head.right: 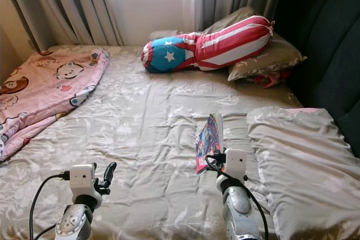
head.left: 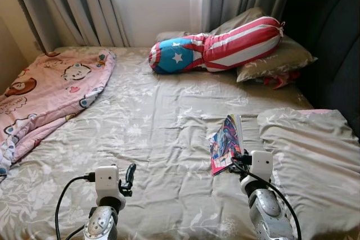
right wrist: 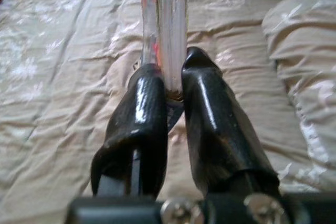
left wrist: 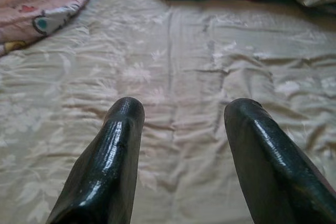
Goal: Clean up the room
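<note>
The right pincer [right wrist: 173, 80] is closed on a thin comic book [head.left: 226, 142], with its two black fingers [right wrist: 144, 108] pressed against either face of the book's lower edge; the pages stand edge-on between them in the right wrist view. The book is raised off the bed sheet [head.left: 152, 133] and tilted, with its colourful cover facing the robot's left. It sits just left of a grey floral pillow [head.left: 309, 150] that lies on the right side of the bed. The left pincer [left wrist: 184, 124] hovers low over the sheet near the foot of the bed, fingers spread apart and empty, well apart from the book. A pink cartoon-print blanket [head.left: 45, 94] lies bunched along the left edge of the bed. At the head of the bed, a bolster cushion [head.left: 216, 46] in red and white stripes with a blue star end rests against two grey pillows [head.left: 278, 60]. A small red item [head.left: 279, 80] lies partly tucked under the nearer of these pillows. Grey curtains [head.left: 79, 4] hang on both sides of the window behind.
</note>
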